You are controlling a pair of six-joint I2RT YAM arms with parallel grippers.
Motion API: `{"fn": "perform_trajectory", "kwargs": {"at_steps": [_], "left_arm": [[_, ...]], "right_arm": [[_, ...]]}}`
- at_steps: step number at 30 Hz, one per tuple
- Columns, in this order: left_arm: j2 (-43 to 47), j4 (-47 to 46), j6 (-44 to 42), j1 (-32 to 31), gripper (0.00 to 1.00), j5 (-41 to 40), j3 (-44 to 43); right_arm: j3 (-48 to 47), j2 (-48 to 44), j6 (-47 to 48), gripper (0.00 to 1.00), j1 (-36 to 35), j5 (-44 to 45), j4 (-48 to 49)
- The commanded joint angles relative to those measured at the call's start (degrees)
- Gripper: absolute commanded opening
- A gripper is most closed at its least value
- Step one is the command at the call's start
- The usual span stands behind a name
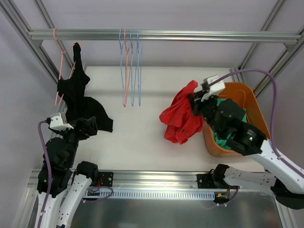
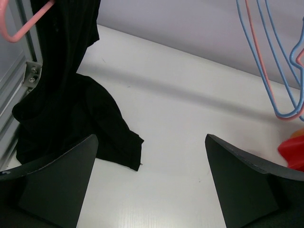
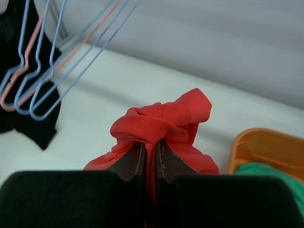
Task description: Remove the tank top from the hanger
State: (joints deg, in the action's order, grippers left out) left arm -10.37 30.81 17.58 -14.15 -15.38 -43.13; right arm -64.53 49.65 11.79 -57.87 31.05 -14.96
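Observation:
A black tank top (image 1: 76, 95) hangs from a pink hanger (image 1: 61, 52) on the rail at the far left, with its lower part lying on the white table. It also shows in the left wrist view (image 2: 61, 95) under the pink hanger (image 2: 23, 26). My left gripper (image 1: 90, 126) is open and empty (image 2: 149, 180), well above the table beside the tank top's hem. My right gripper (image 1: 195, 102) is shut (image 3: 150, 152) on a bunched red garment (image 1: 178, 118), held above the table next to the basket; the red cloth (image 3: 161, 118) drapes over both fingers.
An orange basket (image 1: 247, 99) with green cloth (image 1: 219, 137) inside stands at the right. Four empty hangers, three blue and one pink (image 1: 129, 66), hang from the metal rail (image 1: 190, 35) at the centre. Frame posts stand at both sides.

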Motion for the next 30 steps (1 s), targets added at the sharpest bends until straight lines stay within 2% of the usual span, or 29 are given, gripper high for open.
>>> {"fn": "perform_trajectory", "kwargs": {"at_steps": [1, 5, 9, 10, 12, 13, 15, 16, 19, 21, 24, 27, 30], "left_arm": [[0.1, -0.7, 0.9, 0.4, 0.99, -1.6, 0.6], [0.3, -0.7, 0.9, 0.5, 0.99, -1.1, 0.7], [0.4, -0.7, 0.9, 0.4, 0.99, -0.6, 0.7], [0.4, -0.7, 0.9, 0.4, 0.99, -0.4, 0.6], [0.4, -0.7, 1.0, 0.5, 0.99, 0.2, 0.7], [0.2, -0.7, 1.0, 0.4, 0.99, 0.5, 0.6], [-0.2, -0.8, 0.9, 0.4, 0.99, 1.7, 0.5], [-0.4, -0.7, 0.9, 0.4, 0.99, 2.1, 0.5], [-1.2, -0.8, 0.5, 0.5, 0.99, 3.3, 0.4], [-1.5, -0.9, 0.4, 0.5, 0.99, 3.7, 0.2], [-1.8, -0.8, 0.3, 0.5, 0.99, 4.3, 0.2], [-1.8, -0.9, 0.3, 0.4, 0.99, 4.8, 0.2], [-1.7, -1.0, 0.3, 0.5, 0.99, 5.4, 0.1]], "right_arm": [[-13.4, 0.7, 10.3, 0.0, 0.9, 8.8, -4.0], [-23.7, 3.2, 16.8, 0.0, 3.0, 17.2, -8.6], [-30.3, 4.9, 18.7, 0.0, 12.5, 15.9, -12.4], [-31.9, 5.7, 18.8, 0.0, 17.9, 15.5, -13.9], [-34.5, 8.9, 18.5, 0.0, 24.1, 15.3, -17.0], [-34.5, 9.8, 17.7, 0.0, 31.3, 15.4, -18.3], [-34.4, 12.3, 11.7, 0.0, 40.0, 12.3, -21.2], [-34.2, 12.7, 8.8, 0.0, 48.7, 10.4, -22.6], [-31.5, 13.0, -0.8, 0.0, 61.7, 0.9, -24.8], [-30.2, 14.5, -3.3, 0.0, 64.0, -0.2, -25.6], [-29.9, 17.7, -6.0, 0.0, 67.0, 5.0, -27.0], [-32.7, 20.8, -7.2, 0.0, 68.9, 4.5, -28.3], [-34.1, 22.8, -7.6, 0.0, 68.9, -0.4, -28.7]]}}
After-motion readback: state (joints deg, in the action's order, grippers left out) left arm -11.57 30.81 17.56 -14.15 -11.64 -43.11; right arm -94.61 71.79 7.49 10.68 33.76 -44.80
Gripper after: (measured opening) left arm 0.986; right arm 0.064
